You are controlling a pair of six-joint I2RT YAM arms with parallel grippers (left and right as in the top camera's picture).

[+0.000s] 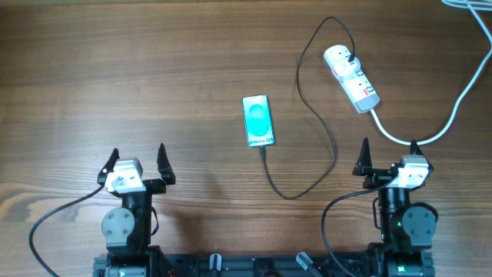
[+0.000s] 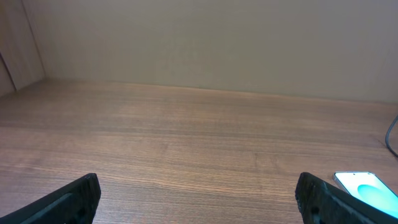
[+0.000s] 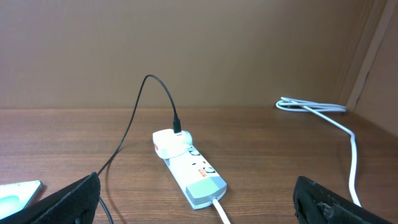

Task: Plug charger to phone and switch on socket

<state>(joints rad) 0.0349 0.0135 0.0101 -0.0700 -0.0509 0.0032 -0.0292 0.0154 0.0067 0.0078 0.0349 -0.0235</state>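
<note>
At wooden table (image 1: 115,61) centre, thin black charger tip (image 1: 264,151) lay at near end of cyan rectangular phone (image 1: 257,119), midway between wide-open left gripper (image 1: 138,151) and right gripper (image 1: 389,146).

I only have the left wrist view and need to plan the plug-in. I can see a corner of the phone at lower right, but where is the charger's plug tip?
Observer: Overhead, the charger cable ends right at the phone, at its near end. I cannot tell whether it is seated.
Operator: Where does its other end go?
Observer: Into a white adapter on the socket, which is beyond the phone and to its right.
Operator: Is the right gripper busy?
Observer: No, the right gripper is open and empty.
</note>
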